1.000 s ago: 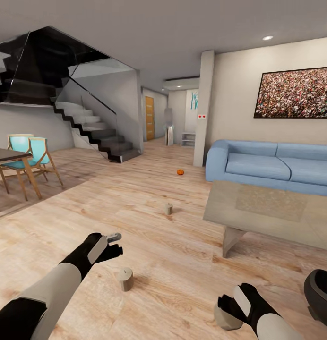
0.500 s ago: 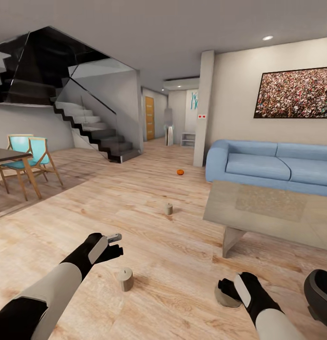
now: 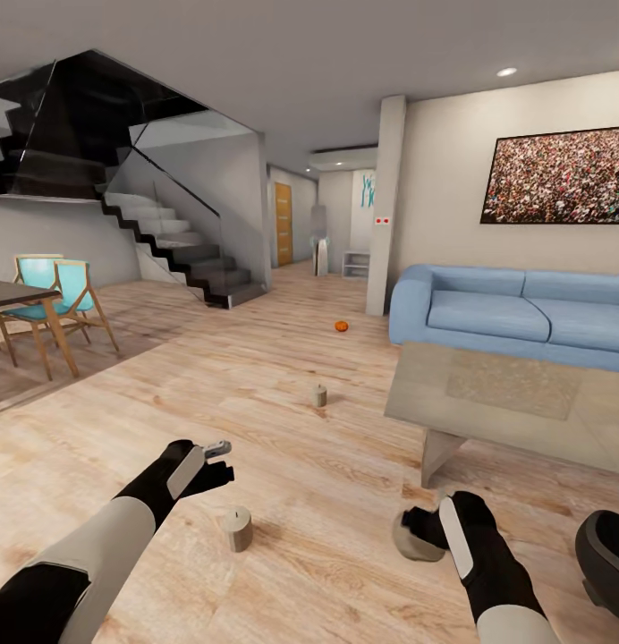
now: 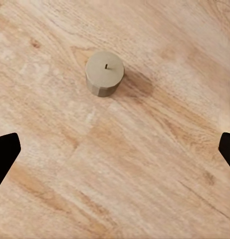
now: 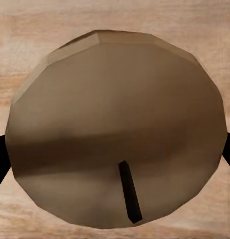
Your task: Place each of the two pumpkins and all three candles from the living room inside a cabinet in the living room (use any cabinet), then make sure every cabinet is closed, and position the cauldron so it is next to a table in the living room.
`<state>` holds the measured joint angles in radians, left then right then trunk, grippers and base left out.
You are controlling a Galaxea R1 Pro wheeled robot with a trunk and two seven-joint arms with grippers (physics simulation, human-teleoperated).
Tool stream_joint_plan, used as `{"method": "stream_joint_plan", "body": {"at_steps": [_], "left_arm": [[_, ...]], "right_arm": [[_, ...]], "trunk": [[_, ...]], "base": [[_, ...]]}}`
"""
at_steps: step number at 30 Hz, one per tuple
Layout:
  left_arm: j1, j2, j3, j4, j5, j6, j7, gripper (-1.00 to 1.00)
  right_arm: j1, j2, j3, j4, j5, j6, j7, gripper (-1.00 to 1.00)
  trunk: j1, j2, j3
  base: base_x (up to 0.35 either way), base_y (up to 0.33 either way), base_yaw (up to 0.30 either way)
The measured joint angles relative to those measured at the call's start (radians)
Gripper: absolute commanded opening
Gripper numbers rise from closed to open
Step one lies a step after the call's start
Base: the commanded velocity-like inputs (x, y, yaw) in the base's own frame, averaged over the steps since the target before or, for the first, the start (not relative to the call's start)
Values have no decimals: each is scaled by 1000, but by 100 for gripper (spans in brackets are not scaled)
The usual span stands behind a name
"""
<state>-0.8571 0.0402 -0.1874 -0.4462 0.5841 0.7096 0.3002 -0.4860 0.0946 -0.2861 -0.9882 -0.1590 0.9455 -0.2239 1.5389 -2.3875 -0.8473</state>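
My right gripper [image 3: 417, 529] is shut on a stubby cream candle [image 3: 410, 542] just above the floor, near the table's leg. In the right wrist view this candle [image 5: 117, 124] sits between the dark fingertips [image 5: 0, 159], wick up. My left gripper [image 3: 218, 458] hangs open over the floor, with a second candle [image 3: 239, 528] [image 4: 105, 73] standing a little nearer to me than it. A third candle [image 3: 319, 394] stands farther out on the floor. One orange pumpkin [image 3: 342, 326] lies near the sofa's end. The dark cauldron [image 3: 609, 555] is at the lower right. The glass-topped table [image 3: 515, 394] stands to the right.
A blue sofa [image 3: 515, 313] stands behind the table, below a wall picture. A pillar [image 3: 384, 206] rises beside the sofa. Dining chairs [image 3: 59, 295] and a dark dining table stand at the far left, with a staircase [image 3: 184, 250] behind them. Wooden floor stretches ahead.
My right gripper has carried its candle forward and slightly left, away from me. The left arm has barely moved.
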Motion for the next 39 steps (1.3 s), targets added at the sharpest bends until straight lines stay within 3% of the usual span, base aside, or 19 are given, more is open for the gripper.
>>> {"method": "stream_joint_plan", "body": {"at_steps": [8,16,20,31,39], "left_arm": [[0,0,0,-3,1,1,-4,100],[0,1,-5,0,1,2,-45,100],[0,1,-25,4,1,2,-53,100],[0,1,-36,8,1,3,-55,100],[-1,1,-38,9,1,64,-54,100]], "right_arm": [[5,4,6,-16,-9,97,2,-100],[5,3,9,-17,-9,99,5,-100],[5,2,8,-16,-9,99,6,-100],[5,1,8,-12,-9,99,7,-100],[5,0,7,-11,-8,99,7,-100]], "trunk": [[0,0,0],[0,0,0],[0,0,0],[0,0,0],[0,0,0]], "base": [[59,103,0],[185,244,-73],[236,257,-248],[217,270,-279],[222,262,-171]]}}
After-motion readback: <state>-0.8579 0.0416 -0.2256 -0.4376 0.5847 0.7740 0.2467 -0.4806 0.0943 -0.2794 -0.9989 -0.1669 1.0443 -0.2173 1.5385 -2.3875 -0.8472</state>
